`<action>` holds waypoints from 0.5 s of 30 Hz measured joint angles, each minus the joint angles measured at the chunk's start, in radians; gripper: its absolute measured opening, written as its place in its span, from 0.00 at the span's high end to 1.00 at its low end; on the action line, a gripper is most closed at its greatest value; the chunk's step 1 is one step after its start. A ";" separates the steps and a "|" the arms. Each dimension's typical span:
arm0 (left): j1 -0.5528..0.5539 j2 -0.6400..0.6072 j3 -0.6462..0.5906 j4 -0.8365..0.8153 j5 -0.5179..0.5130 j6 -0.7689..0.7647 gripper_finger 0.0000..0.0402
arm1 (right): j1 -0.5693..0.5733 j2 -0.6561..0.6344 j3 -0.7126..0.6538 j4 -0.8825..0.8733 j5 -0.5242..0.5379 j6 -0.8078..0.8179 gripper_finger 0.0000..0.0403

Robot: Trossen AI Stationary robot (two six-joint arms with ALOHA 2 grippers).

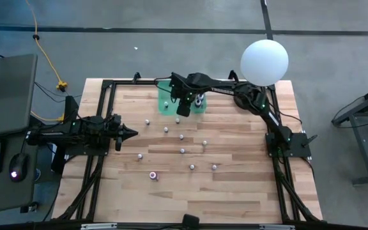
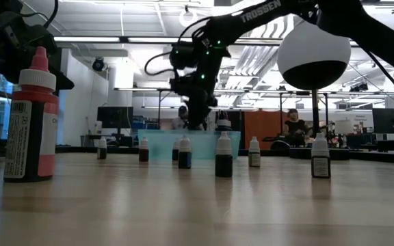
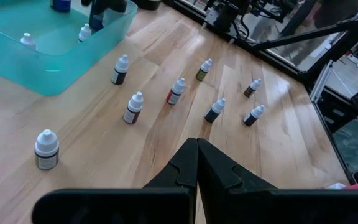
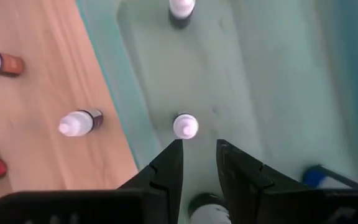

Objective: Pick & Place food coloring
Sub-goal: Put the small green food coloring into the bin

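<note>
Over the green tray (image 1: pixel 166 105) at the bench's (image 1: pixel 235 191) far edge, the right end effector (image 4: pixel 199 149) hangs with fingers narrowly parted, holding nothing; a white-capped food coloring bottle (image 4: pixel 185 126) stands upright inside the tray just ahead of its fingertips. More food coloring bottles (image 1: pixel 182 151) stand scattered on the bench near the tray. Well left of the tray, the left end effector (image 3: pixel 196 144) is fully closed and empty.

Two black jointed arms, white TROSSEN lettering on one, small green lights, black cables
</note>
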 joint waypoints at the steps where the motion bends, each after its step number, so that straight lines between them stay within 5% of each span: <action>1: 0.000 0.000 0.000 0.000 0.000 0.000 1.00 | -0.002 -0.012 0.000 0.002 0.001 0.000 0.78; 15: 0.000 0.000 0.000 0.000 0.001 0.000 1.00 | -0.022 -0.211 0.001 0.020 -0.112 -0.019 0.76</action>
